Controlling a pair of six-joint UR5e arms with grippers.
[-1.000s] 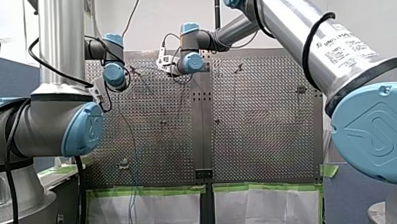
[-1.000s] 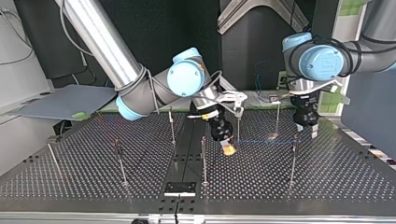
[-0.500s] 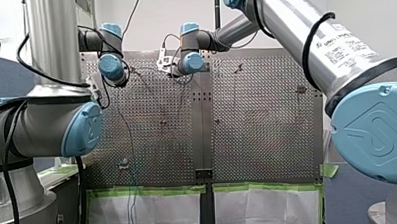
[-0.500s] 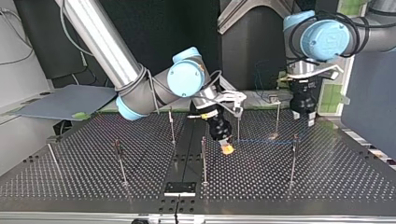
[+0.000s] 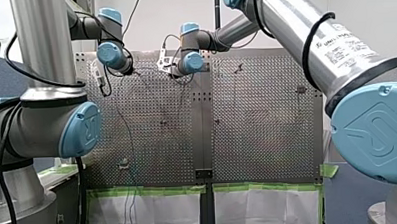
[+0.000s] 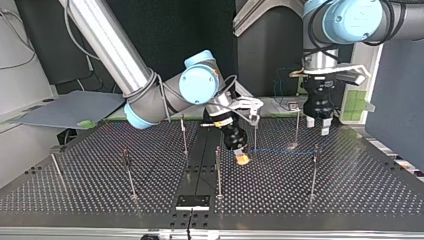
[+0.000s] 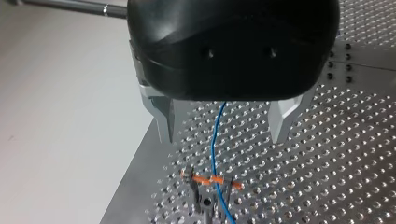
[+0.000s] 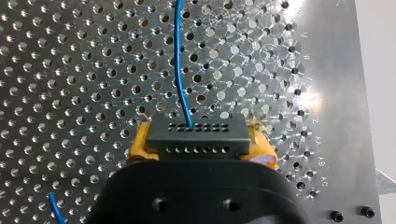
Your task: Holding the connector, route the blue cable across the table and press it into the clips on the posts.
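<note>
Pinching the connector (image 8: 196, 135) between the yellow pads (image 8: 136, 148) of my right end effector (image 8: 198, 142), low over the table (image 6: 350, 200) near its middle strip. Noting my left end effector (image 7: 223, 122) spread wide, gripping nothing, raised above a post (image 6: 314, 172) toward the table's side edge at the top view's right.

Judged step: raising the open left end effector away from the clip while the right one holds the connector in place.
- Keep the pinch square on the connector's short ends. Avoid twisting, given a single thin exit point for the blue cable (image 8: 180, 60) on the connector's top face.
- Keep the connector still, about level with the clip (image 7: 212, 179), so as not to drag the cable out of it.
- Bring the left end effector down astride the cable only for pressing in.

Recording the cable: thin, blue, single strand, running from the connector over the perforations, passing between the spread left fingers (image 7: 163, 119) without touching them, appearing to sit in the orange-marked clip. Seating not certain from the wrist view.
</note>
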